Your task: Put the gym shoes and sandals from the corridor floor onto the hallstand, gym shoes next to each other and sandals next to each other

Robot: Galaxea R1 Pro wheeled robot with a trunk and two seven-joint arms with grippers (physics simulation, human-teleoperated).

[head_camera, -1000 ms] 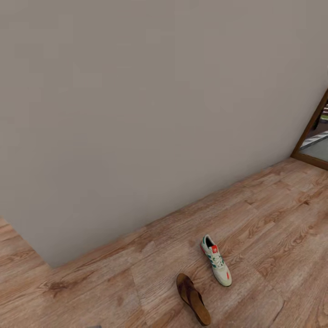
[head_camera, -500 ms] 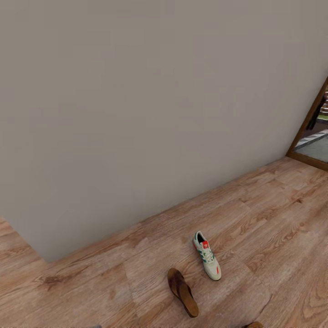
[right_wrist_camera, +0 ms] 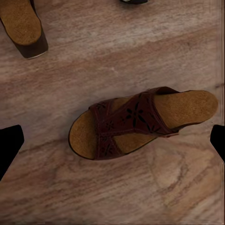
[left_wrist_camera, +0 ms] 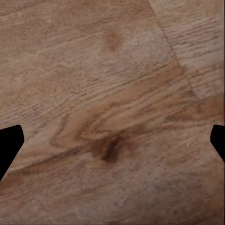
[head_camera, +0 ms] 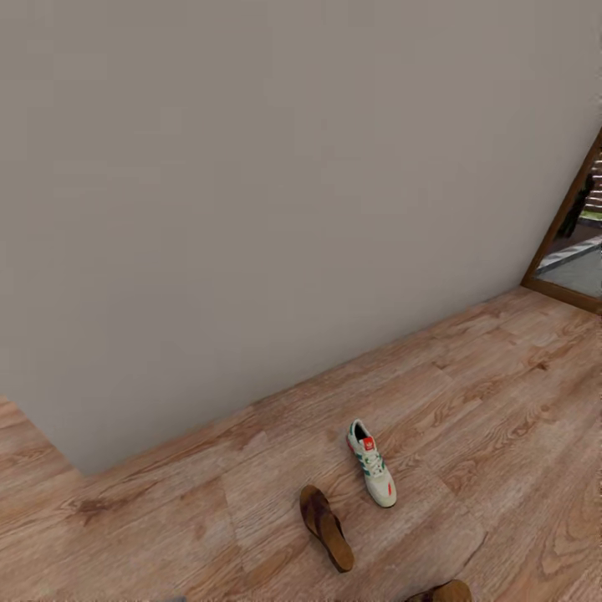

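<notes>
One cream-white gym shoe [head_camera: 372,462] with green stripes lies on the corridor floor [head_camera: 502,401] a short way from the grey wall. A dark brown sandal [head_camera: 326,527] lies just left of it and nearer to me. Part of a second sandal [head_camera: 443,592] pokes in at the head view's bottom edge. In the right wrist view, my right gripper [right_wrist_camera: 112,143] hangs open above a brown sandal [right_wrist_camera: 140,123] with a patterned strap and tan footbed. The heel of another sandal [right_wrist_camera: 23,26] lies close by. My left gripper [left_wrist_camera: 112,140] is open over bare floor [left_wrist_camera: 112,70]. The hallstand is out of view.
A plain grey wall [head_camera: 251,209] runs across the head view, ending in a corner at the lower left. A wood-framed opening [head_camera: 577,242] stands at the far right. Wood-plank floor stretches to the right of the shoes.
The head camera has moved, so the gym shoe and first sandal have shifted up and left in the picture. The second sandal has come further into view at the bottom edge.
</notes>
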